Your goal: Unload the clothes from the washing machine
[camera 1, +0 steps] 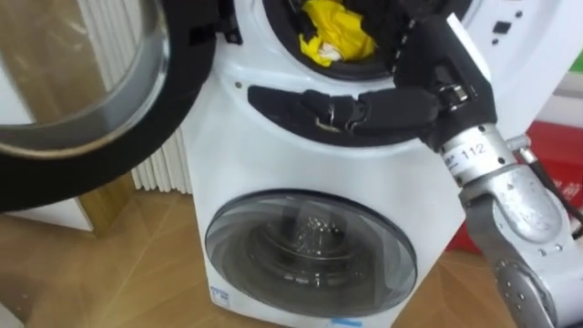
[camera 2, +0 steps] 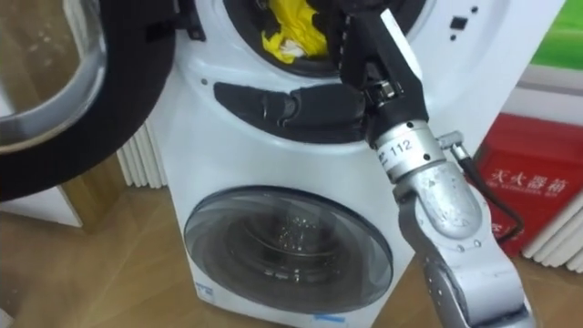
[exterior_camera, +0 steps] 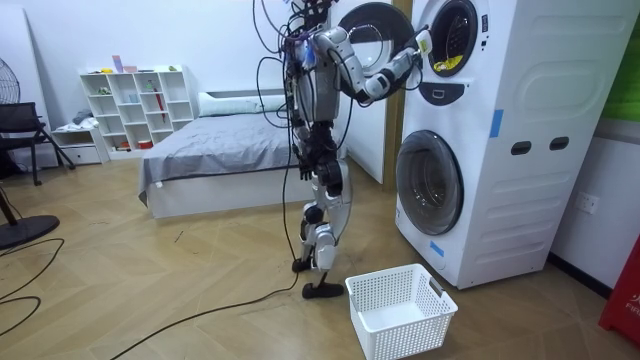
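Left eye view: right robot hand (camera 1: 435,50) is reaching into the washing machine's (camera 1: 219,155) open upper drum toward the yellow cloth (camera 1: 337,32) lying inside, presumably to grasp it; its grip cannot be told.

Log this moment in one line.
right hand at upper drum mouth | yellow crumpled cloth inside drum, grasp unconfirmed | white lattice plastic basket on wooden floor
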Tool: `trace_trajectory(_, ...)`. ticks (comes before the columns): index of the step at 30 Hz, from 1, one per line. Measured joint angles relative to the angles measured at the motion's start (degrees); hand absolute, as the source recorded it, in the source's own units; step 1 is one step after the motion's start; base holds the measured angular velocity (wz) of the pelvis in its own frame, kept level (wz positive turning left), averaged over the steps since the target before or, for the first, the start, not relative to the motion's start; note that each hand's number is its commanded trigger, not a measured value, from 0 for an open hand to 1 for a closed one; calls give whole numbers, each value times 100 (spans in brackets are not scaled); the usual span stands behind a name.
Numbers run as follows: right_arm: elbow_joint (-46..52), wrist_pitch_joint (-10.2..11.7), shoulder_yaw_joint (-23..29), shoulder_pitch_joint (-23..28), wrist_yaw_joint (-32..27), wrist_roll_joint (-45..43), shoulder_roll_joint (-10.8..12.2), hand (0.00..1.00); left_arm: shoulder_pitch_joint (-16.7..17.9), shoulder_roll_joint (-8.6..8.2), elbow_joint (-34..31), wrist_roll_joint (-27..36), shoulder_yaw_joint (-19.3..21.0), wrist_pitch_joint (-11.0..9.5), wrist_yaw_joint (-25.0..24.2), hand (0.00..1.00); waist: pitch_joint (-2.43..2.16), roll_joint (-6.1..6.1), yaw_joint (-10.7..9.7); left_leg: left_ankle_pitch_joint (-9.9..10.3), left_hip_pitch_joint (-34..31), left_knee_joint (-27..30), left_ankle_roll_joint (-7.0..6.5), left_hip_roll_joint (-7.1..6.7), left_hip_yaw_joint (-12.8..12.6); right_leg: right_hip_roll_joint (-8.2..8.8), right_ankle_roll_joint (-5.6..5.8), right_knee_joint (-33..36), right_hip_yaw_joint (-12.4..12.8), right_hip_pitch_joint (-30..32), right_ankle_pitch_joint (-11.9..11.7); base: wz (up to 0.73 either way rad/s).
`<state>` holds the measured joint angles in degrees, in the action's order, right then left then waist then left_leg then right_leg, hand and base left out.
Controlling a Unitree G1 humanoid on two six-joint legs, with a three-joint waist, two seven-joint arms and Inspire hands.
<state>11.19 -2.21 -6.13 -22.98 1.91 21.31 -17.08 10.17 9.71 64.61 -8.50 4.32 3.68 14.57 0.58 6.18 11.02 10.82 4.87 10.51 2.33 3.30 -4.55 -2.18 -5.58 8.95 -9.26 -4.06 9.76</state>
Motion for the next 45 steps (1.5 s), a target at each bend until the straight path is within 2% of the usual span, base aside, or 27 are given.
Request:
trace_trajectory(4, -15, 21, -56, 10, -33, -22, 40, 0, 139, 29, 85, -75, 1, 8, -10, 0, 17, 2, 50, 304, -319, 1053, 51, 108, 4, -22, -59, 320, 60, -1, 225, -8)
trace_trajectory(6, -134, 132, -103, 9, -80, 6, 37, 0, 248, 43, 86, -76, 10, 30, -47, 0, 21, 3, 39, 332, -462, 1526, 65, 171, -2, -32, -98, 441, 108, -33, 290, -10)
trace_trajectory(7, -209, 153, -129, 10, -163, -20, 38, 0, 271, 44, 71, -75, 15, 76, -81, 0, 49, -39, 42, 351, -602, 1870, 77, 222, -7, -59, -127, 465, 142, -105, 308, -8)
trace_trajectory(9, -322, 177, -147, 18, -251, 8, 27, 0, 283, 43, 57, -77, 8, 86, -140, 0, 61, -72, 11, 391, -948, 2262, 100, 217, 3, -96, -180, 514, 215, -133, 401, 10)
trace_trajectory(11, -439, 183, -144, 20, -349, 48, -4, 0, 281, 32, 23, -138, 7, 89, -168, 0, 55, -75, 21, 378, -1363, 2033, 118, 169, 16, -77, -193, 568, 247, -93, 470, 0)
trace_trajectory(12, -456, 183, -147, 21, -384, 34, 8, 0, 288, 29, 1, -138, 9, 92, -168, 0, 45, -81, 50, 303, -1649, 1656, 118, 112, 64, -80, -184, 574, 283, -108, 500, -22)
trace_trajectory(13, -456, 176, -150, 21, -367, 41, 11, 0, 324, 39, -38, -138, 28, 93, -167, 0, 39, -93, 58, -59, -1875, 1226, 84, 99, 16, -71, -148, 570, 280, -118, 527, -27)
trace_trajectory(14, -456, 156, -156, 25, -359, 41, 24, 0, 371, 45, -55, -137, 56, 88, -167, 0, 22, -103, 67, -278, -1935, 1070, 67, 102, 0, -52, -127, 569, 270, -137, 545, -27)
trace_trajectory(15, -454, 153, -157, 26, -365, 71, 20, 0, 423, 56, -54, -133, 118, 91, -171, 0, -9, -84, 50, -680, -1929, 814, 30, 90, -3, -38, -87, 558, 316, -202, 612, -15)
trace_trajectory(16, -455, 157, -155, 27, -384, 99, -13, 0, 424, 88, -55, -132, 119, 91, -177, 0, -60, -18, -17, -932, -1871, 684, -110, 14, -22, 7, -24, 542, 323, -224, 674, 0)
trace_trajectory(18, -450, 158, -156, 90, -382, 102, -64, 0, 359, 95, -53, -129, 119, 76, -181, 0, -110, 89, -48, -934, -1753, 685, -198, -128, -87, 152, 50, 403, 286, -332, 687, 0)
trace_trajectory(20, -449, 157, -156, 132, -392, 102, -77, 0, 281, 88, -49, -128, 117, 69, -182, 0, -135, 129, -139, -810, -1718, 772, -271, -246, -112, 293, 156, 379, 208, -449, 703, 6)
trace_trajectory(22, -427, 157, -157, 191, -491, 110, -110, 0, 141, 91, -51, -120, 112, 62, -183, 0, -23, 11, -146, -515, -1727, 1225, -350, -323, -164, 421, 291, 427, 334, -678, 742, -9)
trace_trajectory(23, -397, 157, -155, 200, -501, 110, -119, 0, 136, 85, -52, -122, 111, 57, -187, 0, -12, -25, -128, -410, -1743, 1241, -353, -385, -199, 445, 339, 457, 394, -708, 770, -21)
trace_trajectory(24, -266, 204, -136, 287, -495, 143, -139, 0, 71, 88, -56, -121, 109, 63, -200, 0, -69, -22, -209, -322, -1685, 1126, -391, -467, -153, 556, 478, 535, 432, -694, 860, 6)
trace_trajectory(25, -39, 216, -135, 344, -482, 144, -181, 0, 3, 87, -56, -124, 104, 65, -238, 0, -50, 13, -313, -323, -1524, 997, -441, -580, -176, 689, 600, 742, 380, -629, 934, 14)
trace_trajectory(27, 133, 217, -146, 425, -554, 86, -168, 0, -110, 115, -61, -124, 112, 98, -244, 0, -5, 84, -319, -288, -1371, 958, -515, -695, -276, 867, 689, 1164, 229, -490, 983, -6)
trace_trajectory(30, 354, 320, -163, 695, -489, -178, -157, 0, -231, 161, -217, -175, 113, 129, -317, 0, 26, 79, -487, -73, -1215, 989, -646, -731, -421, 1004, 844, 1866, 45, -318, 896, -13)
trace_trajectory(32, 372, 411, -150, 741, -490, -411, -127, 0, -406, 189, -497, -239, 104, 174, -430, 0, 46, -10, -626, 37, -1204, 1012, -686, -688, -305, 940, 987, 2277, 41, -66, 771, -1)
trace_trajectory(33, 321, 388, -132, 755, -489, -540, -133, 0, -551, 198, -598, -243, 40, 173, -491, 0, 47, -174, -691, 66, -1158, 955, -718, -658, -79, 867, 941, 2412, 64, 72, 738, -16)
trace_trajectory(34, 310, 306, -132, 747, -465, -593, -141, 0, -645, 203, -676, -235, -37, 160, -535, 0, 25, -335, -644, 62, -1119, 855, -722, -557, -57, 760, 856, 2151, 155, 209, 903, -26)
trace_trajectory(36, 313, 152, -124, 708, -435, -638, -142, 0, -781, 223, -793, -236, -73, 113, -618, 0, 28, -459, -655, -14, -1005, 702, -747, -498, -37, 612, 791, 1403, 135, 380, 936, -15)
trace_trajectory(38, 305, 12, -116, 671, -452, -691, -150, 0, -803, 251, -857, -231, -135, 69, -657, 0, 17, -453, -662, -50, -884, 617, -757, -526, -16, 519, 724, 758, 229, 521, 486, 16)
trace_trajectory(39, 303, -44, -115, 666, -472, -637, -168, 0, -757, 259, -851, -219, -186, 81, -674, 0, 4, -440, -680, -53, -795, 585, -756, -570, 24, 504, 625, 668, 265, 524, 21, 27)
trace_trajectory(40, 294, -94, -118, 667, -473, -536, -180, 0, -648, 255, -869, -200, -231, 109, -699, 0, -90, -467, -670, -61, -718, 500, -745, -588, 70, 483, 618, 535, 193, 446, 3, 25)
trace_trajectory(41, 298, -107, -117, 667, -471, -498, -181, 0, -570, 257, -881, -171, -228, 126, -718, 0, -126, -471, -674, -65, -712, 479, -740, -587, 102, 468, 609, 447, 139, 399, -30, 20)
trace_trajectory(45, 384, -100, -123, 682, -301, -381, -182, 0, -349, 282, -886, -105, -216, 304, -755, 0, -118, -457, -774, -141, -685, 340, -692, -581, 190, 436, 556, 256, 54, 288, -128, 6)
